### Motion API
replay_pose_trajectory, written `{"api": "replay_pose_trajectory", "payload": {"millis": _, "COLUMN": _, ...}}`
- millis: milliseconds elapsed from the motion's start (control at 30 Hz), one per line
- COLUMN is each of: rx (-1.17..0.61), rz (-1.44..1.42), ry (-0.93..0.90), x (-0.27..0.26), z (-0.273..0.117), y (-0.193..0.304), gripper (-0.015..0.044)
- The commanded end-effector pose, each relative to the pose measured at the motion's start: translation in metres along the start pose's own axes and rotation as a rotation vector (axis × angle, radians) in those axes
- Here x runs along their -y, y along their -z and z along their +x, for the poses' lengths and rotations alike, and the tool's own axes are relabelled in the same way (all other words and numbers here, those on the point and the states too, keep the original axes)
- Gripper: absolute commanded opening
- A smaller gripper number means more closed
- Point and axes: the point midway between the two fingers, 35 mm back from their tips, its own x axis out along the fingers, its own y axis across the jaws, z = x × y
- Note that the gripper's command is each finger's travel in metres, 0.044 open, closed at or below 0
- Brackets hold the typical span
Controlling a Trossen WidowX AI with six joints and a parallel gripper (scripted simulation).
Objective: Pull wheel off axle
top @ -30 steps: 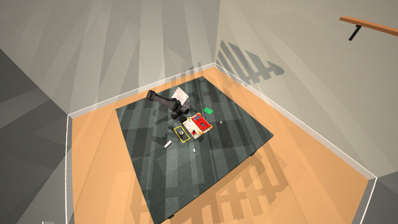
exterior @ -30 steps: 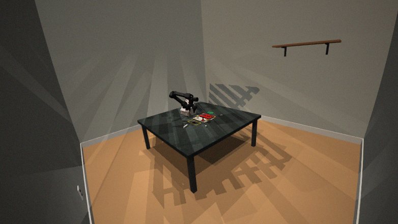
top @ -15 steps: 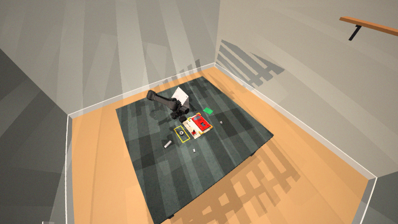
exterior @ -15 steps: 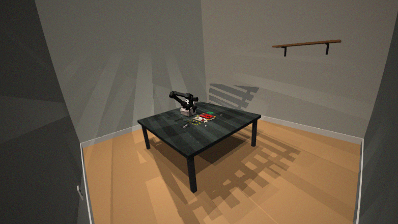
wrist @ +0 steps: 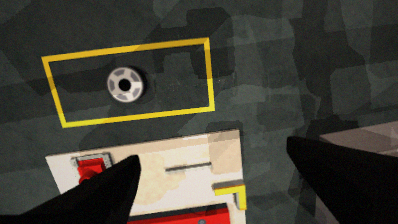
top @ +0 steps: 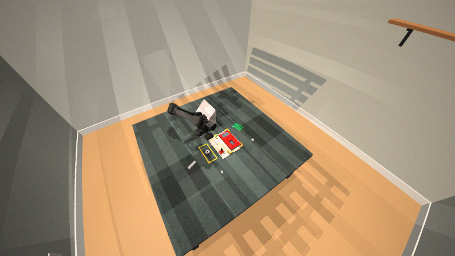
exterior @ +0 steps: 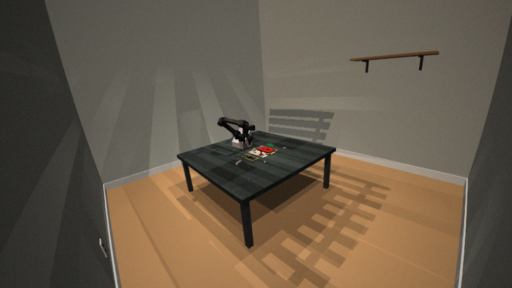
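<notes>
Nothing readable anywhere, honestly. No letters, digits, brand names or labels on the worktop (top: 241, 178), the red plate (top: 229, 139) or the cream board (wrist: 190, 175) under it. Closest to a sign: the yellow rectangle outline (wrist: 129, 81) on the worktop and a yellow corner mark (wrist: 235, 192) on the board, both plain lines without wording. Dark patch on the red plate too small and blurry to make out any characters. Green tag (top: 237, 126) blank as well. White box (top: 206, 109) behind the arm: a couple of tiny dots, not legible.
</notes>
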Motion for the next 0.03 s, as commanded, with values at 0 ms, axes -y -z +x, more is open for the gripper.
{"api": "replay_pose_trajectory", "payload": {"millis": 0, "rx": -0.003, "rz": 0.000, "ry": 0.005, "x": 0.0013, "z": 0.0004, "y": 0.0006, "gripper": 0.0440}}
